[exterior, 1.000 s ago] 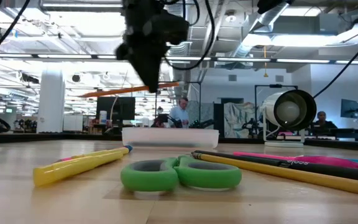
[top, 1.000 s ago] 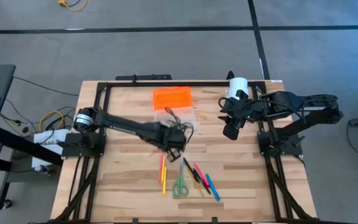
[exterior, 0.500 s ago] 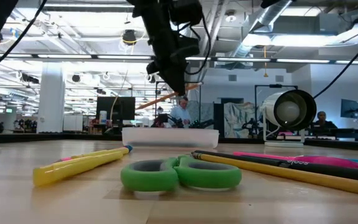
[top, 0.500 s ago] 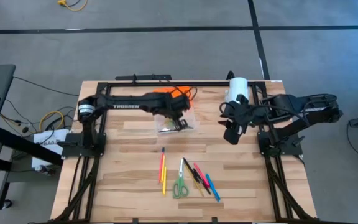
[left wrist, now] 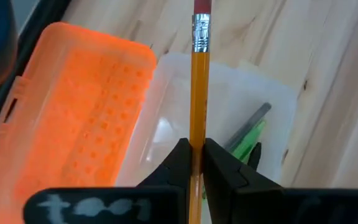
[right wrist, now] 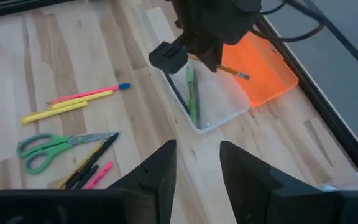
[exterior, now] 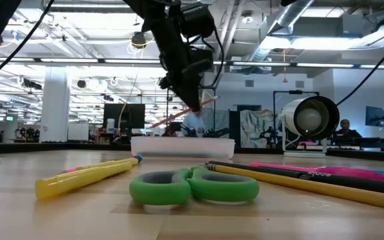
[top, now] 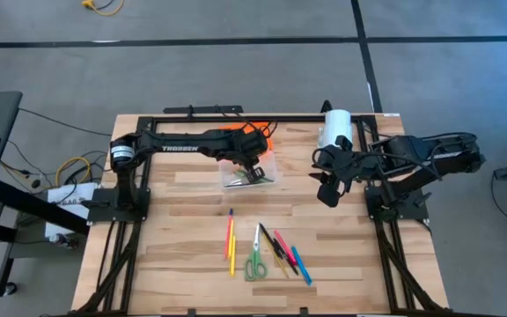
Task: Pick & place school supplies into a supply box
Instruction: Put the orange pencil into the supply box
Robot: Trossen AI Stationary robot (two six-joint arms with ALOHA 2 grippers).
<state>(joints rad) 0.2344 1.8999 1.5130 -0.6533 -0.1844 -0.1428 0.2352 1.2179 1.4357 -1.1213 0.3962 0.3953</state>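
Supply box (top: 247, 164): clear tray, orange lid (left wrist: 73, 106) open, table's 12 o'clock.
Table (top: 183, 255): pale wood planks; scissors (top: 254, 262), pens at 6 o'clock.
Room: grey floor (top: 236, 70), ceiling lights.
Left gripper (left wrist: 193, 163): clamps orange pencil (left wrist: 198, 87) over box.
Right gripper (right wrist: 196, 155): fingers apart, at 3 o'clock.

An orange pencil (left wrist: 198, 99) hangs tilted over the open clear supply box (top: 249, 167); green scissors (top: 254, 262) and pens (top: 285, 253) lie on the counter.
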